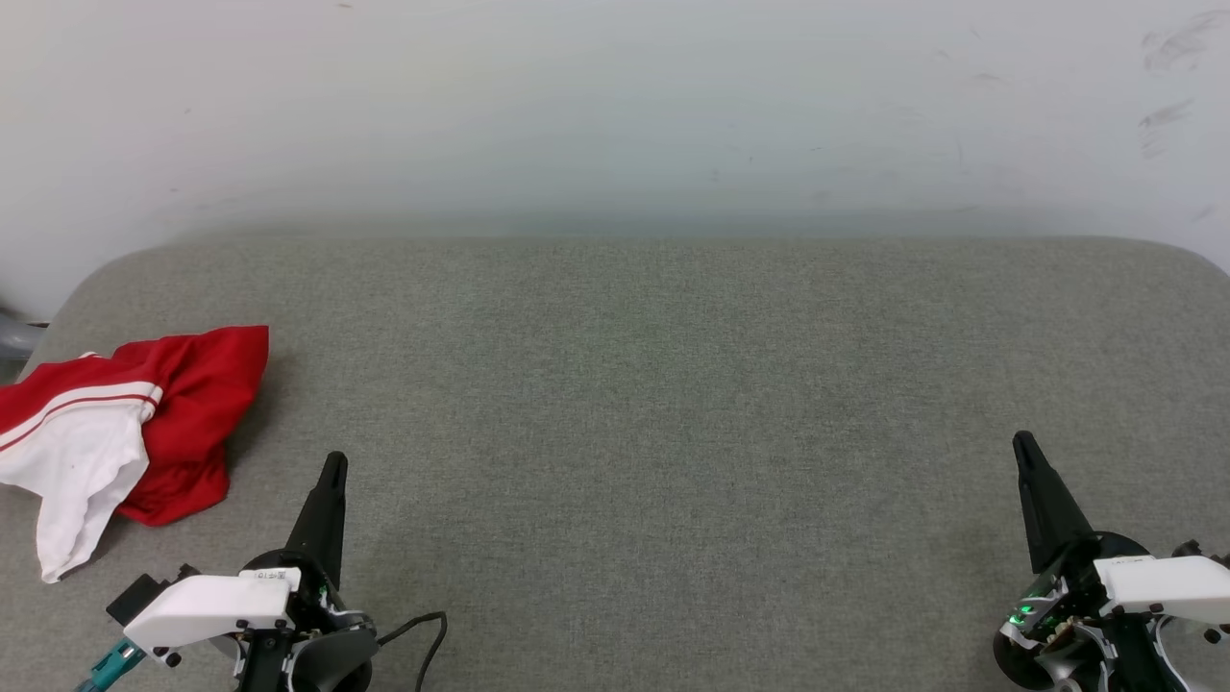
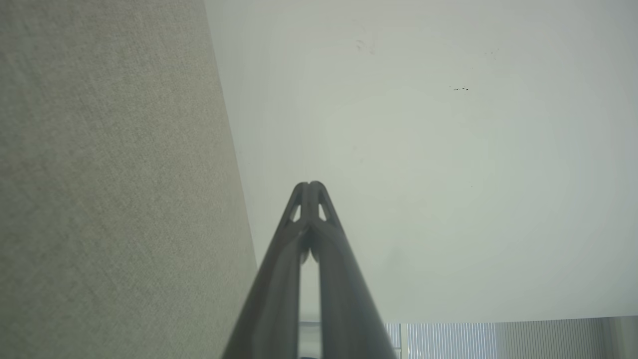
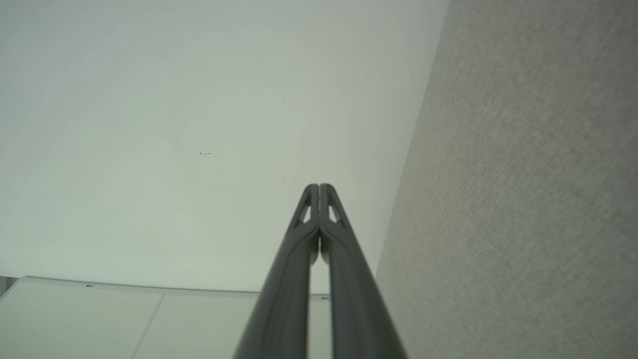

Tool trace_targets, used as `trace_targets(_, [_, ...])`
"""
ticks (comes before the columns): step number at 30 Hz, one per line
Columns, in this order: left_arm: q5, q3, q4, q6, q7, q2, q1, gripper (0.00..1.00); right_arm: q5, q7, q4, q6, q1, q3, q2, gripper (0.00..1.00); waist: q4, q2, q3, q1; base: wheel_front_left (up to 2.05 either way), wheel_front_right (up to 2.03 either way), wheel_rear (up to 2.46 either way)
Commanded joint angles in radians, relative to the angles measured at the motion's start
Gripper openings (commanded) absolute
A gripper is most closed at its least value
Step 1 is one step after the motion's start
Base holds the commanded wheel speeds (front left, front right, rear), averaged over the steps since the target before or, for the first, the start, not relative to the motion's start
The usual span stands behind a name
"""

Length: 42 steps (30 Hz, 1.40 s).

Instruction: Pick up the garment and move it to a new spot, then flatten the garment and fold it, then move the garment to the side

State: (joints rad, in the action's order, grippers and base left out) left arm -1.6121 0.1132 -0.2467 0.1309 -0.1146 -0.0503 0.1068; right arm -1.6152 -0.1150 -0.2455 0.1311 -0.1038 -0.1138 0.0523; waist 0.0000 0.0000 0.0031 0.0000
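Plainly the pick-up has not begun: the garment (image 1: 144, 423) lies bunched at the far left of the grey pad (image 1: 673, 404), its red body rumpled and a white sleeve flopped toward the near side. The left gripper (image 1: 332, 469) hangs just to its right, apart from it, jaws together and empty. The right gripper (image 1: 1024, 448) sits well away on the other side, its jaws likewise pressed together on nothing.

The job falls to the left arm, I judge. It should part its jaws first, swing left over the heap, and come down on a thick red fold rather than the loose sleeve, which would likely trail. It should pinch deep enough to catch several layers, then lift clear before carrying toward the middle, where there is room to spread the cloth.
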Motion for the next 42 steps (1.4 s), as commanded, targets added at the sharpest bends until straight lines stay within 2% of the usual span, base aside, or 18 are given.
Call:
trace_targets(1, [-0.002,0.003,0.002,0.002,-0.002,0.001,0.006,0.00,0.005,0.000,0.000,-0.001,-0.011,0.000,-0.004,0.00,0.000,0.0000,0.000,0.0000,0.00,0.00,0.00])
trace_targets(27, [-0.002,0.003,0.002,0.002,-0.002,0.001,0.006,0.00,0.005,0.000,0.000,-0.001,-0.011,0.000,-0.004,0.00,0.000,0.0000,0.000,0.0000,0.00,0.00,0.00])
trace_targets(28, [0.000,0.000,0.000,0.000,0.001,0.000,0.000,1.00,0.000,0.001,0.000,0.000,0.000,0.000,0.000,1.00,0.000,0.0000,0.000,0.0000,0.00,0.00,0.00])
trace_targets(29, [0.001,-0.001,-0.006,0.000,0.001,0.001,-0.003,1.00,0.000,0.001,-0.006,0.000,0.004,0.001,0.000,1.00,0.000,0.0000,0.000,0.0000,0.00,0.00,0.00])
trace_targets(30, [0.001,-0.003,-0.016,0.000,0.002,0.002,-0.010,0.00,0.000,0.001,-0.016,0.000,0.013,0.001,0.000,0.00,0.000,0.0000,0.000,0.0000,0.00,0.00,0.00])
trace_targets(31, [0.002,-0.005,-0.020,0.000,0.004,0.002,-0.016,0.00,0.001,0.003,-0.021,0.000,0.019,0.002,0.000,0.00,0.000,0.0000,0.000,0.0000,0.00,0.00,0.00])
trace_targets(32, [0.003,-0.006,-0.024,0.000,0.005,0.003,-0.023,1.00,0.002,0.005,-0.026,0.000,0.026,0.003,0.000,1.00,0.000,0.0000,0.000,0.0000,0.00,0.00,0.00])
trace_targets(42, [0.060,-0.004,0.004,0.000,0.056,0.002,-0.030,1.00,0.069,0.056,-0.001,0.000,0.039,0.002,-0.001,1.00,0.000,0.0000,0.001,0.0000,0.00,0.00,0.00])
